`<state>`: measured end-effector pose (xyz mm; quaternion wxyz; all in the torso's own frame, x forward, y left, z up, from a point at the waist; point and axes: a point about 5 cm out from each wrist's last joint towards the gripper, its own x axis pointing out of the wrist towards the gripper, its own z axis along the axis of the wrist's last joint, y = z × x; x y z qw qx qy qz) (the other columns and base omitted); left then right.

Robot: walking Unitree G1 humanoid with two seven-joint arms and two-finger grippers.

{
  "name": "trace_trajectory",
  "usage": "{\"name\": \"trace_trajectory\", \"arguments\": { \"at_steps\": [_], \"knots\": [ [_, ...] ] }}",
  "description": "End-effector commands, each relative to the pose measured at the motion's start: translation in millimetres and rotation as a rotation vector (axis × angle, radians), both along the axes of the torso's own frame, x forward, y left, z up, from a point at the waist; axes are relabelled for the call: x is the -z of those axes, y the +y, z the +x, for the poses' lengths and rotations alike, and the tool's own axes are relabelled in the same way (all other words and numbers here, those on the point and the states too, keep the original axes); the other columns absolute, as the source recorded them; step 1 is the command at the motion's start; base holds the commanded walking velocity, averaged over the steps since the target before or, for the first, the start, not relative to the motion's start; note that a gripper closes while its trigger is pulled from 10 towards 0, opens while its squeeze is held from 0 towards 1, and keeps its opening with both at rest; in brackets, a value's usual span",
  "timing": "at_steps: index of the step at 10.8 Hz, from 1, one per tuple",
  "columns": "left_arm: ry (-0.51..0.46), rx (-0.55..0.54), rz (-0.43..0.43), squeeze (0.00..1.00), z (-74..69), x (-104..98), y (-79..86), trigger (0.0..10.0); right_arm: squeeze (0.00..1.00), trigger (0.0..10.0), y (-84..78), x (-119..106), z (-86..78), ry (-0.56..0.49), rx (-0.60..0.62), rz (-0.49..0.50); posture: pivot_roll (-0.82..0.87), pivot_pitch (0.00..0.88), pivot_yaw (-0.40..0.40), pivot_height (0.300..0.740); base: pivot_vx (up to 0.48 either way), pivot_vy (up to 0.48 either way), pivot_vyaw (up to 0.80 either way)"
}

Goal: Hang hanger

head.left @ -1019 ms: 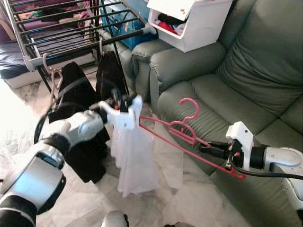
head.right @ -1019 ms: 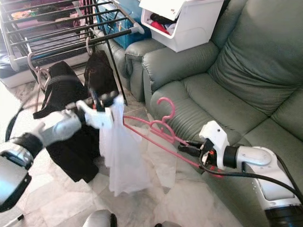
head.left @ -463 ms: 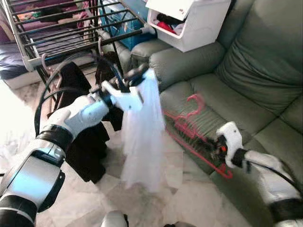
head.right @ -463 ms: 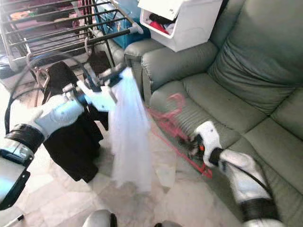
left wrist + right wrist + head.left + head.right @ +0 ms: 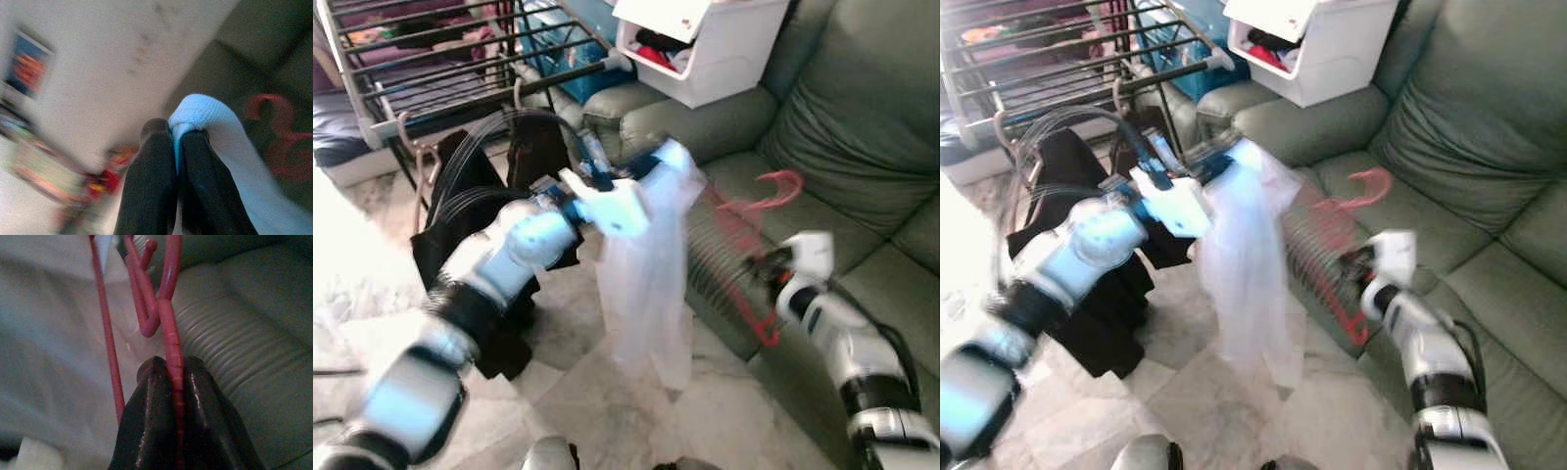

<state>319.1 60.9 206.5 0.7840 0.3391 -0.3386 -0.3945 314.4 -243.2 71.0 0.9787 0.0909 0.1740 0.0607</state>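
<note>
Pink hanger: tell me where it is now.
The hanger is on the right of the eye views, in the right gripper, over the sofa beside the white garment.

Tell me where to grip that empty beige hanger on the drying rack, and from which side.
Grip the beige hanger on its neck just below the hook, coming from the open floor side. The hook is over the drying rack rail and black clothes crowd it lower down, so the neck looks most exposed.

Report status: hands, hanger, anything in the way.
Left hand shut on white garment, held up by the sofa. Right hand shut on pink hanger. Drying rack crowded with dark clothes.
</note>
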Motion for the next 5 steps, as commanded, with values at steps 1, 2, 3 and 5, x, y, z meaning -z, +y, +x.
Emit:
{"name": "trace_trajectory", "arguments": {
  "at_steps": [1,2,3,5],
  "knots": [
    [0.059,0.09,-0.037,0.0,-9.4,-10.2,-9.7,10.0,0.0,10.0,-16.0,-3.8,2.4,-0.012,0.146,0.017,-0.04,0.0,-0.002,0.74,0.0,0.0,0.0],
    [0.21,0.132,-0.035,0.0,-18.0,4.6,-12.2,10.0,0.0,10.0,-24.2,-18.5,13.0,-0.089,0.288,0.1,-0.04,0.0,-0.002,0.74,0.0,0.0,0.0],
    [0.314,0.147,0.012,0.0,-26.3,21.3,-8.2,10.0,0.0,10.0,-29.0,-34.6,23.6,-0.163,0.379,0.145,-0.04,0.0,-0.002,0.74,0.0,0.0,0.0],
    [0.512,0.136,0.044,0.0,-41.3,48.7,0.0,10.0,0.0,10.0,-42.5,-63.8,34.9,-0.286,0.584,0.252,-0.04,0.0,0.001,0.74,0.0,0.0,0.0]
  ]
}}
